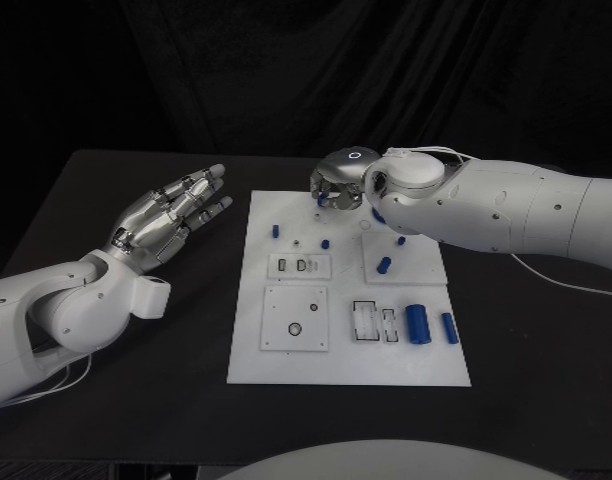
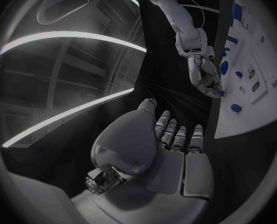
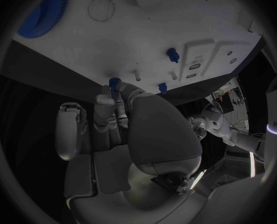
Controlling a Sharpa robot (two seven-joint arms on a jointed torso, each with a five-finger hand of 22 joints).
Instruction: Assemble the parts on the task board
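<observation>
Right hand (image 1: 338, 182) pinches a small blue part (image 3: 114, 82) at the board's (image 1: 285, 365) far edge; you should lower it straight. Left hand (image 1: 171, 212) hovers open.

A black tabletop (image 1: 133, 400) fills the lower part of the head view, and it looks flat and dark all over. Behind the tabletop hangs a black curtain (image 1: 249, 70) with soft folds running down it. In the left wrist view, long bright strips of light (image 2: 70, 37) curve across the ceiling above
</observation>
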